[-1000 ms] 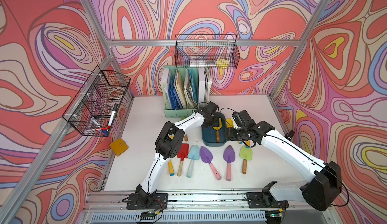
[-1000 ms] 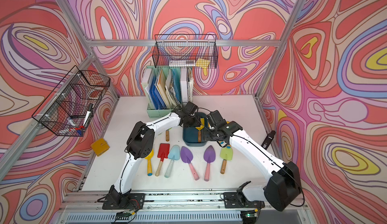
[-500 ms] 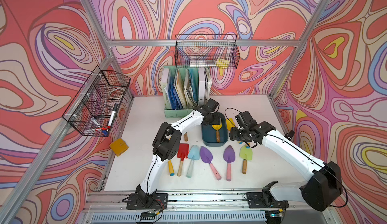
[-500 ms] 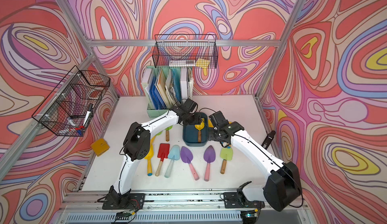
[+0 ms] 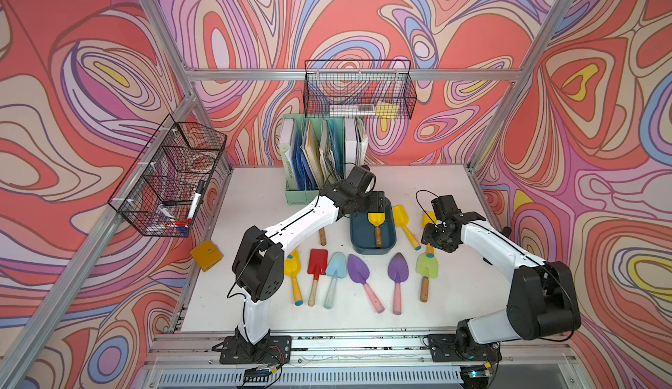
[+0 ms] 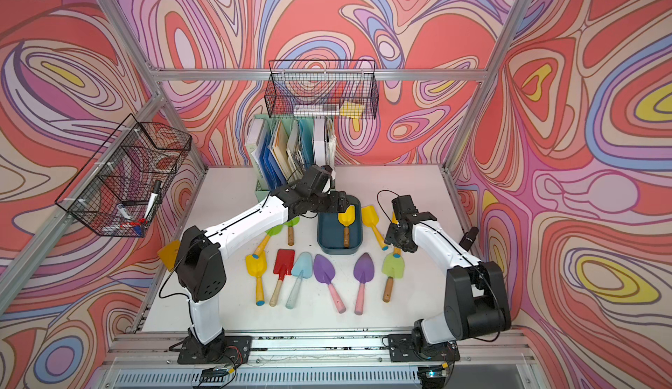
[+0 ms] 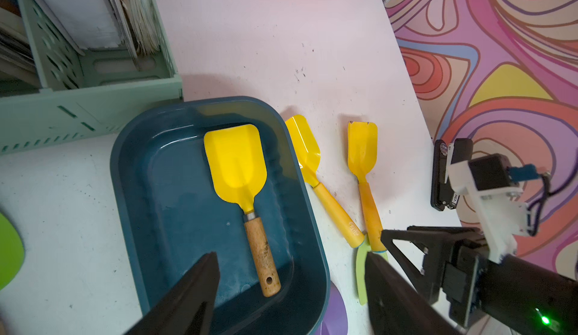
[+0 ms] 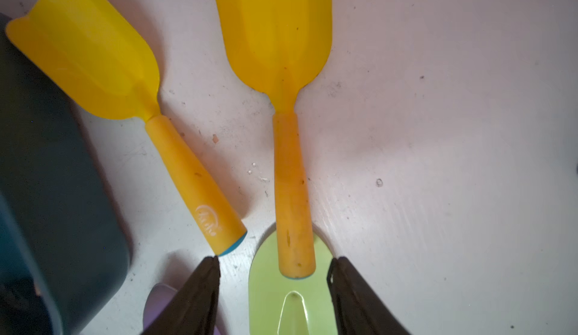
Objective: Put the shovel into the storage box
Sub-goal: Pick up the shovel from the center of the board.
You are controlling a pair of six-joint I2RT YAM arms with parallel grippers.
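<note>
The storage box (image 5: 363, 236) (image 6: 329, 236) (image 7: 125, 148) is a dark teal tub mid-table. A yellow shovel with a wooden handle (image 5: 375, 220) (image 6: 345, 216) (image 7: 236, 158) lies flat inside it, touched by nothing. My left gripper (image 5: 377, 202) (image 6: 338, 202) (image 7: 290, 255) hovers open and empty over the box. My right gripper (image 5: 437, 237) (image 6: 396, 240) (image 8: 274, 259) is open to the right of the box. Its fingers straddle the handle end of an all-yellow shovel (image 8: 275, 36) (image 5: 429, 220) without gripping it. That handle rests on a green shovel's blade (image 8: 291, 299).
Another all-yellow shovel (image 5: 400, 212) (image 8: 93, 67) lies between box and right gripper. Several more shovels (image 5: 358, 269) lie in a row nearer the front. A mint file holder (image 5: 320, 158) stands behind the box; wire baskets (image 5: 358, 89) hang on the walls.
My left gripper's jaws spread wider above the box. My right gripper moved away from the box's right side to the yellow shovels, its jaws narrowing a little.
</note>
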